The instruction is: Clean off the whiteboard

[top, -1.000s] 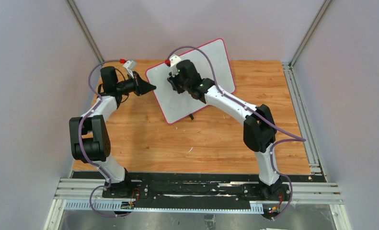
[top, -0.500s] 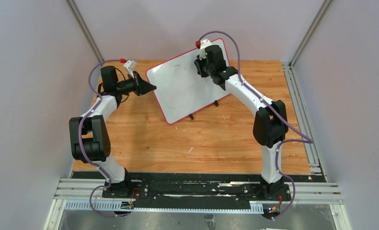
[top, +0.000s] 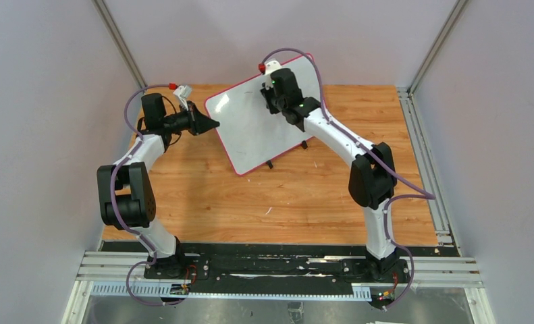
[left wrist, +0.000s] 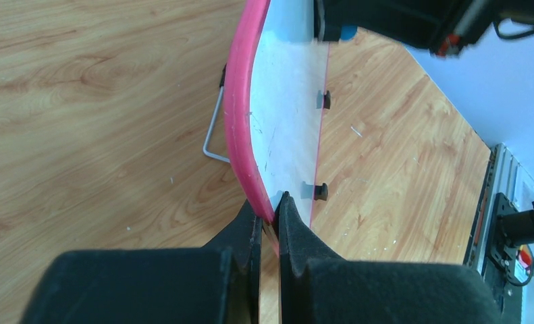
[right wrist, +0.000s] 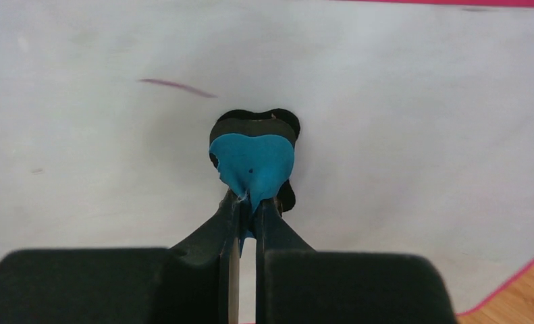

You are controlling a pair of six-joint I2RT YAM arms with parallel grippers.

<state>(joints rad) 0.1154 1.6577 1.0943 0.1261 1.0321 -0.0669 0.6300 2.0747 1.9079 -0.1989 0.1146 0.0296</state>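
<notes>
One red streak (right wrist: pixel 176 86) shows on the whiteboard (top: pixel 250 131), propped far-centre on worktop (top: pixel 284 196). L pincer (left wrist: pixel 269 206) clenched on its left rim; R pincer (right wrist: pixel 248 202) grips blue eraser (right wrist: pixel 254 162), pressed to board. Risk: hard push tips board or slips that thin rim hold.

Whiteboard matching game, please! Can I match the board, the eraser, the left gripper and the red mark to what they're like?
1. whiteboard
2. eraser
3. left gripper
4. red mark

A. thin streak on the white surface
B. shut on the whiteboard's edge
C. blue, pinched by the right gripper
D. propped up on the wooden table

Pairs: 1-D, 2-C, 3-B, 4-A
</notes>
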